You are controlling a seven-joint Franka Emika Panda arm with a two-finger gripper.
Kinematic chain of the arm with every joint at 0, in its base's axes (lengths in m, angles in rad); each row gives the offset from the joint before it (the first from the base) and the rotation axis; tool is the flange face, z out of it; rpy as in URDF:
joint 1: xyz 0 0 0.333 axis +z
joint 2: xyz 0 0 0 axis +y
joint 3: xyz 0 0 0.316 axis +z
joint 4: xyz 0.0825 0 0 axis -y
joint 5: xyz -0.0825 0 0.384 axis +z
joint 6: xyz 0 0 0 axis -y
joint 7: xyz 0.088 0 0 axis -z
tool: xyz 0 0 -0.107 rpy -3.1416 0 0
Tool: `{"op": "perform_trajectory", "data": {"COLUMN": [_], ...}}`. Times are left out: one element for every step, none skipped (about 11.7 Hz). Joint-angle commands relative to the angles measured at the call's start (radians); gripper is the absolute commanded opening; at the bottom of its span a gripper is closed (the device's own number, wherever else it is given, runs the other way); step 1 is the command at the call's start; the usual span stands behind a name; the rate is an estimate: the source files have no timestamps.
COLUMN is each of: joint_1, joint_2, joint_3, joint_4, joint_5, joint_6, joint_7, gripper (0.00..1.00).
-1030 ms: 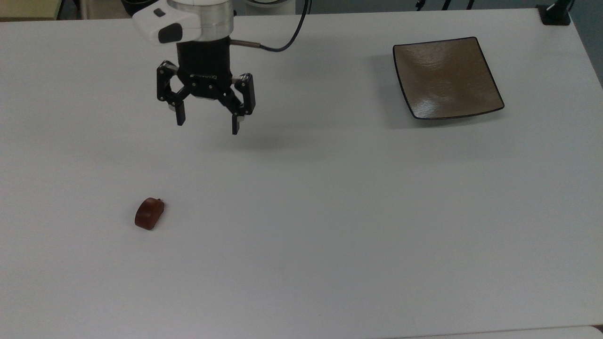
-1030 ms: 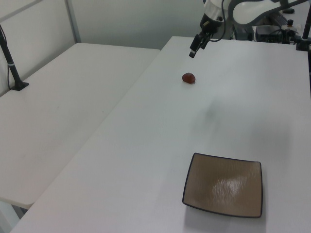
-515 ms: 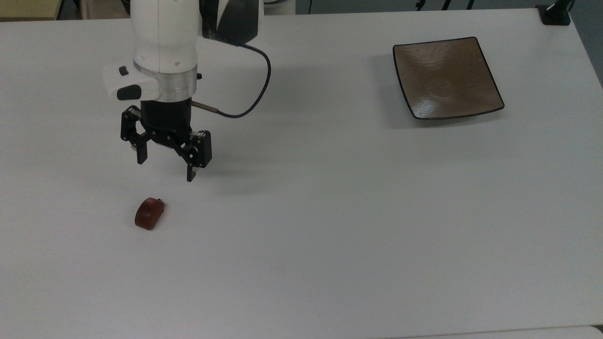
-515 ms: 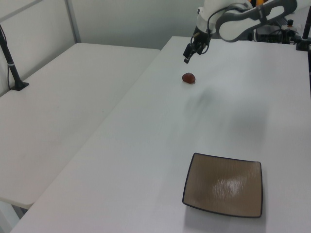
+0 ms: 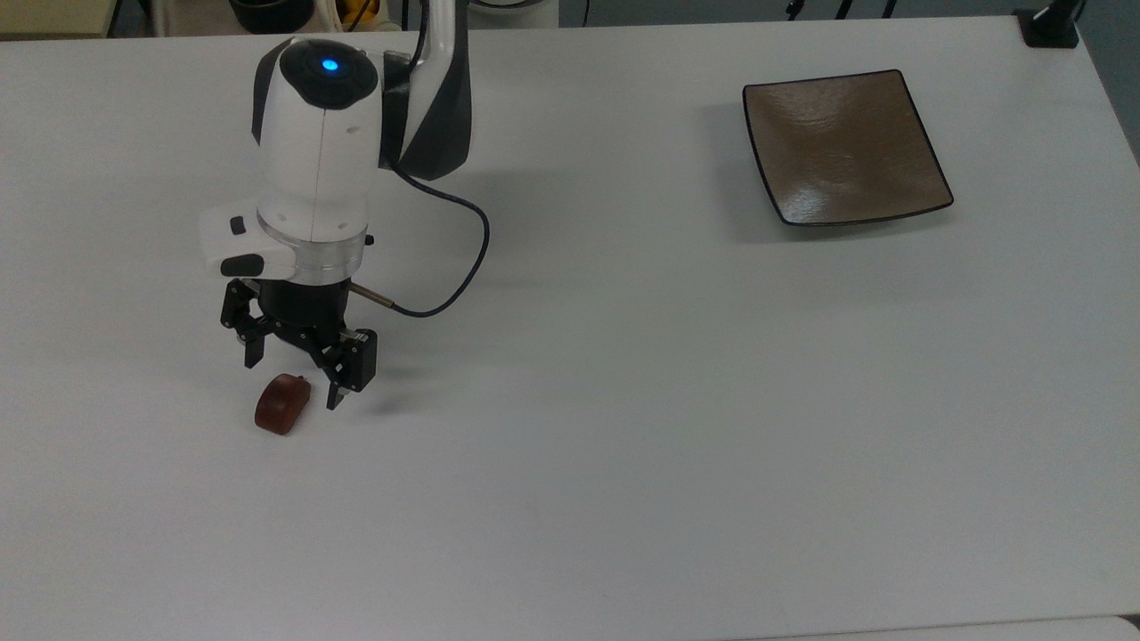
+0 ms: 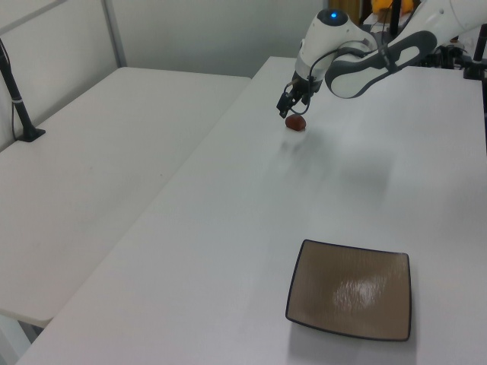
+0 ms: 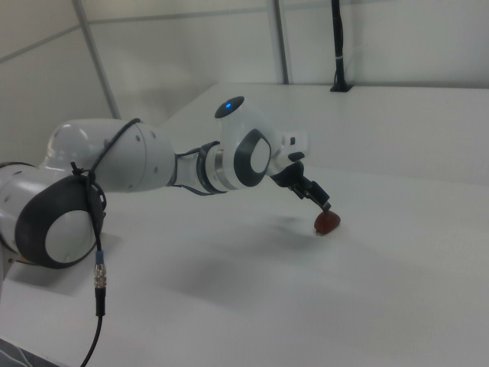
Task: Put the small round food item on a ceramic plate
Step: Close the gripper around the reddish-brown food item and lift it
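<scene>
The small round food item [image 5: 282, 405], a glossy reddish-brown lump, lies on the white table in the top view's lower left; it also appears in the left view [image 6: 296, 123] and the right view [image 7: 328, 222]. My gripper [image 5: 291, 385] is open and hangs just above it, its fingertips just short of the lump, touching nothing. From the side the gripper [image 6: 290, 112] [image 7: 319, 201] sits slightly above the lump. The ceramic plate [image 5: 846, 147], square, brown and black-rimmed, rests bare far off at the top view's upper right and near the left view's bottom [image 6: 350, 289].
A dark cable [image 5: 463, 258] loops from the wrist over the table. A black post base [image 5: 1051, 27] stands at the top view's far right corner. A second white table [image 6: 99, 152] with a black post [image 6: 19, 106] adjoins on the left view's left.
The gripper has travelled from the table's far side toward the food item and come down over it, staying open. The food item and the plate have not moved.
</scene>
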Motion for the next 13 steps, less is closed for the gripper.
{"op": "perform_trajectory", "data": {"joint_1": [-0.005,-0.005,-0.005,-0.005,-0.005,-0.005,-0.005,-0.005,-0.005,-0.005,-0.005,-0.005,-0.008], "joint_2": [0.087,0.111,0.122,0.133,0.142,0.145,0.147,0.147,0.147,0.147,0.147,0.147,0.147], "joint_3": [-0.010,-0.010,-0.010,-0.010,-0.010,-0.009,-0.007,-0.007,-0.007,-0.007,-0.007,-0.007,-0.007], "joint_4": [0.102,0.117,0.124,0.124,0.124,0.124,0.121,0.117,0.117,0.117,0.116,0.116,0.116], "joint_5": [-0.030,-0.039,-0.046,-0.057,-0.082,-0.109,-0.128,-0.129,-0.134,-0.154,-0.171,-0.172,-0.172], "joint_6": [0.012,0.012,0.011,0.011,0.011,0.011,0.011,0.011,0.011,0.011,0.011,0.011,0.011], "joint_7": [0.026,0.026,0.026,0.026,0.026,0.026,0.026,0.026,0.025,0.025,0.025,0.025,0.025], "gripper": [1.00,1.00,1.00,1.00,0.98,0.83,0.64,0.34,0.15,0.07,0.03,0.03,0.03]}}
